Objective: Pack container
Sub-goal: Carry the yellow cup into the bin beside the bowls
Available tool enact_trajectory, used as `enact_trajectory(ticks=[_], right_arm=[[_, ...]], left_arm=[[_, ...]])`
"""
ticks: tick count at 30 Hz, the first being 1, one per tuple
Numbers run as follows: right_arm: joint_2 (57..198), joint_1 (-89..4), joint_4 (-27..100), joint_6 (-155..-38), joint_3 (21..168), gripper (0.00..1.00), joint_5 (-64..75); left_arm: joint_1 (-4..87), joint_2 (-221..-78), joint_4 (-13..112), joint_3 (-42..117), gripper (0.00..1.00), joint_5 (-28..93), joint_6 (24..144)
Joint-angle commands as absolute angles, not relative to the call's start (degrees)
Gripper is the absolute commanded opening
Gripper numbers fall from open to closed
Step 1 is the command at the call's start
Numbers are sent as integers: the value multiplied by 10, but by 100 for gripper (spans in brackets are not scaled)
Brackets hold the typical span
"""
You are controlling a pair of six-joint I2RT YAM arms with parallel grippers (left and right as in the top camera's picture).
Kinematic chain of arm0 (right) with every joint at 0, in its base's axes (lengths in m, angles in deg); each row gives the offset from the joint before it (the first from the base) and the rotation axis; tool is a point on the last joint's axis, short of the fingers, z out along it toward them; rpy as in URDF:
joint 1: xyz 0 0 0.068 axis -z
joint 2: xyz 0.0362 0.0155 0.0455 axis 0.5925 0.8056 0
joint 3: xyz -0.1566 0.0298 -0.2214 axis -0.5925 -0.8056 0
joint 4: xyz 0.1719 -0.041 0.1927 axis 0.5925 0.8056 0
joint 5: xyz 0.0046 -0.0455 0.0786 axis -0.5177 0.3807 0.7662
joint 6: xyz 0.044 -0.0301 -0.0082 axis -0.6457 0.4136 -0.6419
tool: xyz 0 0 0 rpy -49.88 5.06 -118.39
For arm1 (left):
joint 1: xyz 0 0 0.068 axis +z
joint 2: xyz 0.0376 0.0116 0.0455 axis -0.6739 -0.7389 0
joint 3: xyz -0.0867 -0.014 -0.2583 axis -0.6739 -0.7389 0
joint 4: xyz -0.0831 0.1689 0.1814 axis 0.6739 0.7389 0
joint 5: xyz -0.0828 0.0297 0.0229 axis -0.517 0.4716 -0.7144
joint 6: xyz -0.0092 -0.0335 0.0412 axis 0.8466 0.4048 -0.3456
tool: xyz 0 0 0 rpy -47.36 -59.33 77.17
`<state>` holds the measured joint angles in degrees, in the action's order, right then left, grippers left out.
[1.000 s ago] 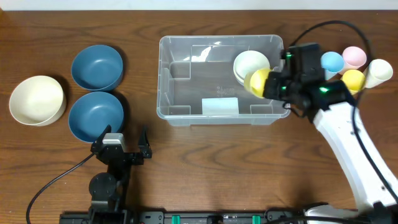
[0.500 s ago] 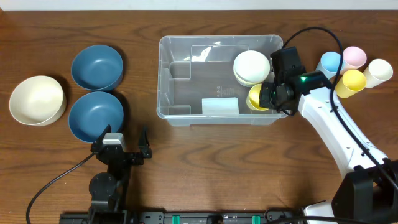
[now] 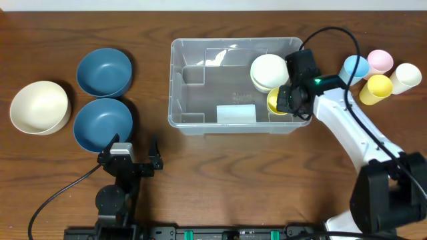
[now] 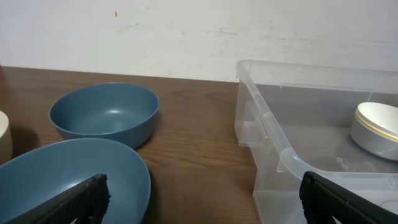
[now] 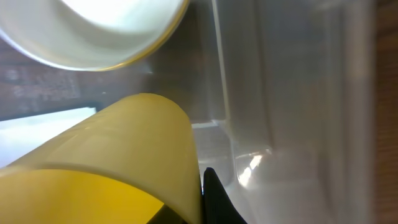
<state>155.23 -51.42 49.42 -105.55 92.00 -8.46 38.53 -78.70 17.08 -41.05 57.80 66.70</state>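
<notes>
our right claw point(image 3: 285, 101) is clenching a yellow cup point(image 3: 275, 102) inside the see-through container point(image 3: 233, 41), which is sitting mid-table. the cup is hanging close to the container's right wall, just beside a cream bowl point(image 3: 269, 69). the container's left half is lying bare. our left claw point(image 3: 133, 152) is resting spread apart near a blue bowl point(image 3: 103, 123).

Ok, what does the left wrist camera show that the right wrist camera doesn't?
Only the left wrist view shows the far blue bowl, the near blue bowl and the pale wall behind them. Only the right wrist view shows the yellow cup, close up, inside the container. Both show the container and the white bowl in it.
</notes>
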Motion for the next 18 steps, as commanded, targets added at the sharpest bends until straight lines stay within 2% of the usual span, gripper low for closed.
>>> enact_trajectory(ticks=[1,9,18], right_arm=[[1569,-522,487,-1049,922,4,-95],[1584,-521,475,-1049,922,24,-95],[1584,-521,470,-1043,922,25,-86]], left_arm=[[388,-787,194,-420,98,589,657],[388,-787,194,-420,98,589,657],[388,-787,194,-420,98,589,657]])
